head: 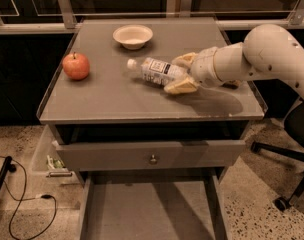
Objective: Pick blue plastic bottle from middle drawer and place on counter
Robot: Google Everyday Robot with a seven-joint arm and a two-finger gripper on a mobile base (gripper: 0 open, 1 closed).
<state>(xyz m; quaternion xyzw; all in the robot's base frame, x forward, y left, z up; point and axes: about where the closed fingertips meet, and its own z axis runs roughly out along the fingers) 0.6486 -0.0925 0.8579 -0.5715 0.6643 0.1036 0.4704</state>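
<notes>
The blue plastic bottle (153, 70) lies on its side at the middle of the counter (107, 96), white cap pointing left. My gripper (173, 75) reaches in from the right on a white arm. Its tan fingers (181, 86) open around the bottle's base end. The bottle rests on the counter top. The middle drawer (86, 209) is pulled open below, with a bare grey floor.
A red apple (76, 66) sits at the counter's left. A white bowl (133, 35) stands at the back. A grey drawer panel with a round knob (153, 159) is slightly open under the counter. A black office chair base (287, 184) stands at the right, cables at the left.
</notes>
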